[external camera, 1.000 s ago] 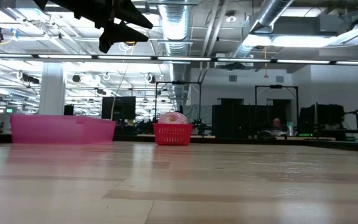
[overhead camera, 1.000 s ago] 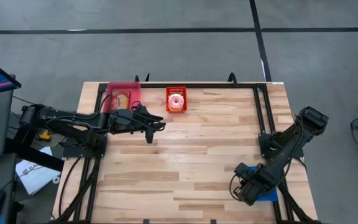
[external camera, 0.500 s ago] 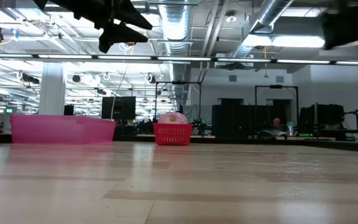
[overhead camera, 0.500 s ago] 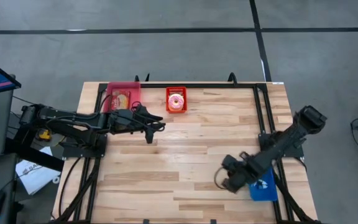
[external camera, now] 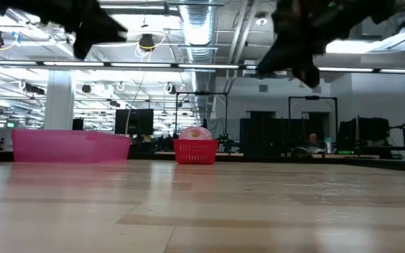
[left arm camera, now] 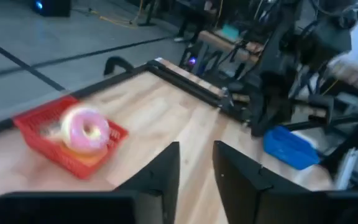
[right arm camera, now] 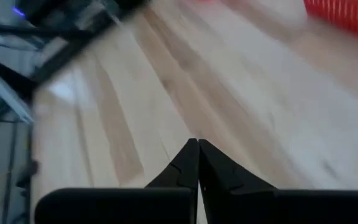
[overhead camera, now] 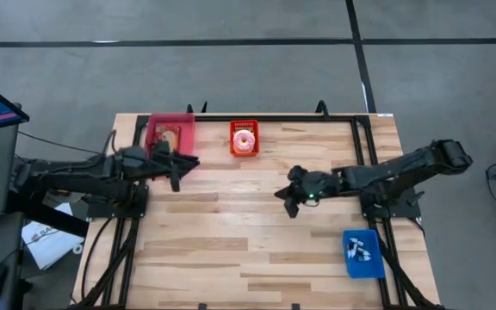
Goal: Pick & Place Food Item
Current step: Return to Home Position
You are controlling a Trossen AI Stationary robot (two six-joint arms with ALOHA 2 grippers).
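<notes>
A pink frosted donut point(overhead camera: 244, 139) lies in a small red basket point(overhead camera: 233, 129) at the table's far edge; the left wrist view shows the donut point(left arm camera: 84, 127) too. My left gripper point(overhead camera: 183, 170) hovers near the table's far left, left of the basket, open by a narrow gap point(left arm camera: 196, 171) with nothing in it. My right gripper point(overhead camera: 288, 207) hangs above the middle of the table, shut and empty point(right arm camera: 197, 163). Both are well above the wood in the low view.
A pink bin point(overhead camera: 186, 129) with a food item in it stands at the far edge, left of the basket. A blue tray point(overhead camera: 351, 269) with small white pieces lies at the near right. A black frame runs along the table's far and side edges.
My left gripper has drawn back toward the table's left edge. My right gripper has swung from over the blue tray at the near right toward the middle of the table and tipped up from pointing steeply down; it has stayed shut. The tray now shows uncovered.
</notes>
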